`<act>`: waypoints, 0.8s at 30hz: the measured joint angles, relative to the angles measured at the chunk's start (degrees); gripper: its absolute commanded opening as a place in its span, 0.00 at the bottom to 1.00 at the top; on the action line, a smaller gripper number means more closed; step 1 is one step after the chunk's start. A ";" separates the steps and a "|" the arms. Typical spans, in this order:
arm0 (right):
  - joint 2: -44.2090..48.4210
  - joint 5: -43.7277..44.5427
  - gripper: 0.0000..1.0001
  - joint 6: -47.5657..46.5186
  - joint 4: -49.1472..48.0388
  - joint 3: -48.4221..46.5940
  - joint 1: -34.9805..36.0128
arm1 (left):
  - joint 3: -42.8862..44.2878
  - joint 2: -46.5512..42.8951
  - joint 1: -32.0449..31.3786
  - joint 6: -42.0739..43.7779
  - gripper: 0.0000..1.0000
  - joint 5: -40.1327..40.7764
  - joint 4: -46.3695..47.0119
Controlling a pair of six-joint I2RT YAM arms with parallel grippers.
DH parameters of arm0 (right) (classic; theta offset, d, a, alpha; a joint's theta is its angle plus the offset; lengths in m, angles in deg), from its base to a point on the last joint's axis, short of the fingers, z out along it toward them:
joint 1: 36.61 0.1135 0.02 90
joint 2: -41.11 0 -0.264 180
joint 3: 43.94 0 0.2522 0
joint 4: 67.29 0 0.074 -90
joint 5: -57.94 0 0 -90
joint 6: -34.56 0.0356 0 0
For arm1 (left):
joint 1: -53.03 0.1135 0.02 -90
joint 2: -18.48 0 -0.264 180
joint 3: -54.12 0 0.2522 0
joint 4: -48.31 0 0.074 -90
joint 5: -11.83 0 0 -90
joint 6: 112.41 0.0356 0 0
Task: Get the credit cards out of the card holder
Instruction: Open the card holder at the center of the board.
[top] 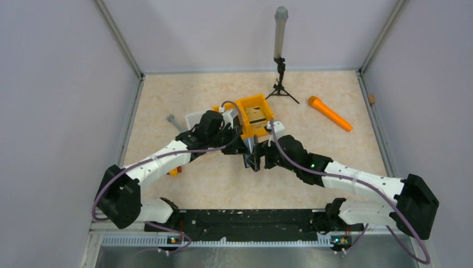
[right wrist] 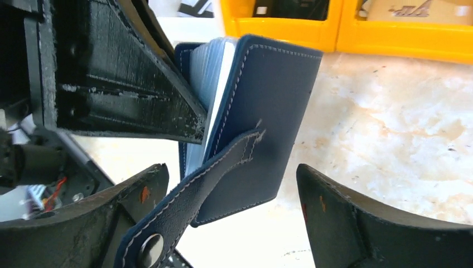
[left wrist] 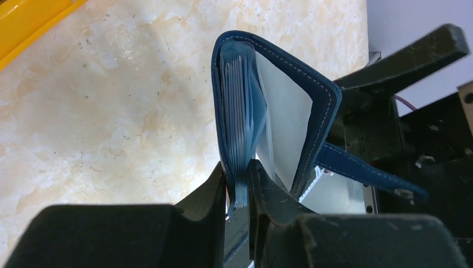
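Left jaws clamp card holder (left wrist: 284,117) edge; right jaws gape.

White-stitched navy card holder (right wrist: 262,111), seemingly pale-blue pockets (left wrist: 241,106), yellow bin (right wrist: 390,34), beige marbled table (left wrist: 111,111)

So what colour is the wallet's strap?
Strap: navy blue with pale stitching; right wrist view shows it best.

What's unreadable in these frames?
- credit cards: left wrist view shows the card holder pockets edge-on in the left pincer; none distinguishable inside.
- card holder, top view: mostly buried under the left pincer and right pincer.
- yellow bin contents: cut off by the top edge in the right wrist view, too small in the top view.
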 measured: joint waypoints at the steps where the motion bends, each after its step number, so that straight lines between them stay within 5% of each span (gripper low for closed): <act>1: -1.33 2.86 0.76 -0.59 1.38 -1.66 1.66 | 0.00 0.44 0.00 0.00 0.01 0.02 0.00; 11: -2.05 16.52 0.62 -1.38 8.68 -3.69 2.93 | 0.00 0.90 0.00 1.05 0.02 1.64 -2.21; 20: 1.07 17.40 0.56 -1.84 8.59 -1.09 1.36 | -0.04 0.83 0.00 1.46 0.02 -0.33 -2.01; 24: 3.78 10.32 0.31 -0.44 5.22 2.71 -3.17 | -2.12 -1.03 0.00 1.20 0.03 -1.44 0.68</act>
